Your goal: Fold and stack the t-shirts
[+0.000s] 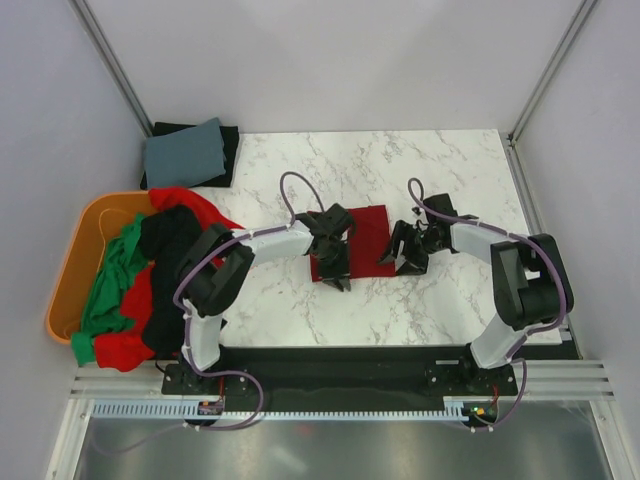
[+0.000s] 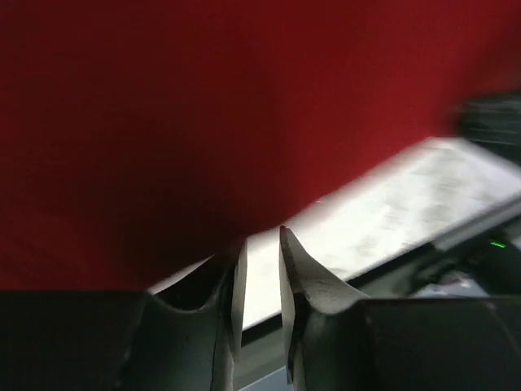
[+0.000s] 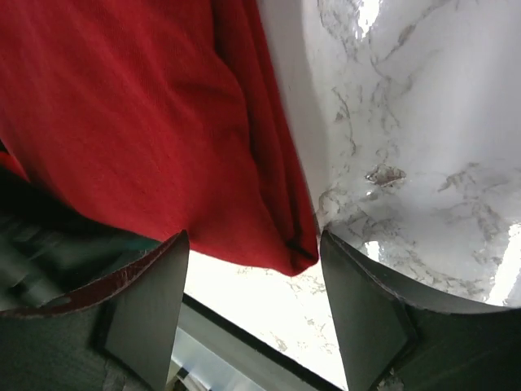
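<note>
A dark red t-shirt (image 1: 366, 224) lies folded into a small rectangle on the marble table. My left gripper (image 1: 340, 278) is moving over the left part of its near edge. In the left wrist view the shirt (image 2: 203, 106) fills the frame, and the left gripper (image 2: 262, 235) has only a narrow gap between its fingers, with bare table in it and no cloth. My right gripper (image 1: 398, 264) is at the shirt's near right corner. In the right wrist view the right gripper (image 3: 254, 240) is wide open, and the shirt's corner (image 3: 277, 236) hangs between its fingers.
An orange tub (image 1: 66, 268) at the left holds a heap of shirts: green (image 1: 108, 290), black (image 1: 168, 245) and bright red (image 1: 188, 202), spilling onto the table. A folded grey-blue cloth (image 1: 185, 150) lies on a black one at the back left.
</note>
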